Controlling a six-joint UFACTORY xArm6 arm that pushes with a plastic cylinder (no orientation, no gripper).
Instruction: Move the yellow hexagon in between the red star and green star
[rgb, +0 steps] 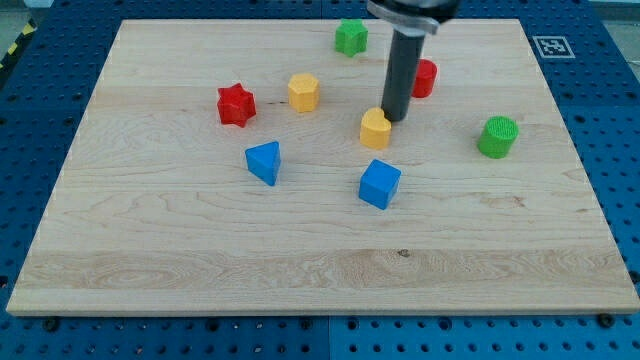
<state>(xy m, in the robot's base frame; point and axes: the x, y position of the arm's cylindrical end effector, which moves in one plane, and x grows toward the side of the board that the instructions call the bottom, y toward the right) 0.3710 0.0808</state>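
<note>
Wooden bench (200, 250) carries eight blocks in the single camera view. No jaws are fitted: the arm ends in a bare dark rod and nothing is held. My tip (393, 120) stands near the bench centre, just beside a second yellow block (375, 128) of heart shape at its 8 o'clock; whether they touch cannot be told. The yellow hexagon (303, 92) lies well apart from my tip, at roughly 9 to 10 o'clock. The red star (236, 104) sits at the hexagon's 9 o'clock and the green star (350, 37) at its 1 o'clock. The hexagon is thus already near the gap, but rests on the 5 o'clock side of the line joining the two stars. In my judgement a short push toward 11 o'clock remains. That calls for my tip to reach the hexagon's 5 o'clock face, and the second yellow block stands close to that path and could be dragged along. The red cylinder (426, 78) is partly hidden behind the rod. The green cylinder (497, 137), blue triangular block (264, 161) and blue cube (379, 183) lie clear of the route.
</note>
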